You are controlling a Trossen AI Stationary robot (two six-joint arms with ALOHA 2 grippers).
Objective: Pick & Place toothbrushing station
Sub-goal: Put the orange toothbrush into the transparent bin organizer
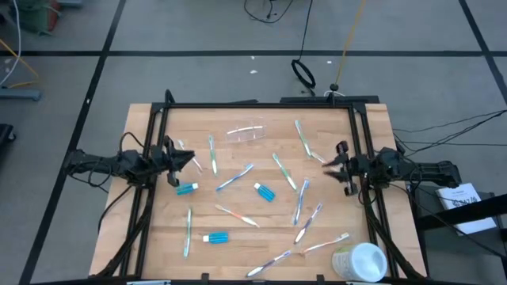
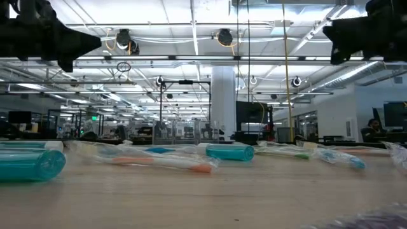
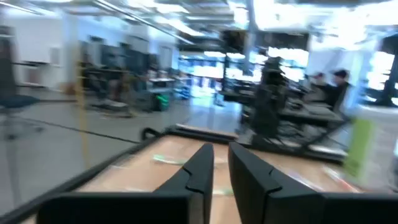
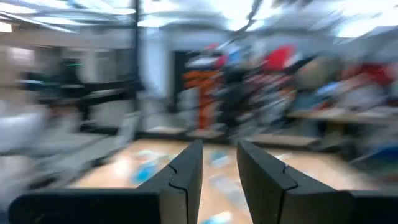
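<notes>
The clear plastic container sits at the table's far middle. Several pastel toothbrushes [image 1: 234, 178] lie flat and scattered over the wooden table [image 1: 238, 261]. Three blue mouthwash bottles lie flat: one at the left [image 1: 187, 188], one in the middle [image 1: 265, 192], one near the front [image 1: 215, 237]. My left gripper [image 1: 188, 162] hovers above the table's left side, just beyond the left bottle. My right gripper [image 1: 326, 161] hovers above the right side. Both point toward the table's middle, are empty, and have a narrow gap between the fingers [image 3: 221, 152] [image 4: 219, 149].
A white cup [image 1: 360, 261] lies at the table's front right corner. A black frame [image 1: 253, 104] runs along the table's far, left and right edges. A white paper [image 1: 459, 198] lies off the table to the right.
</notes>
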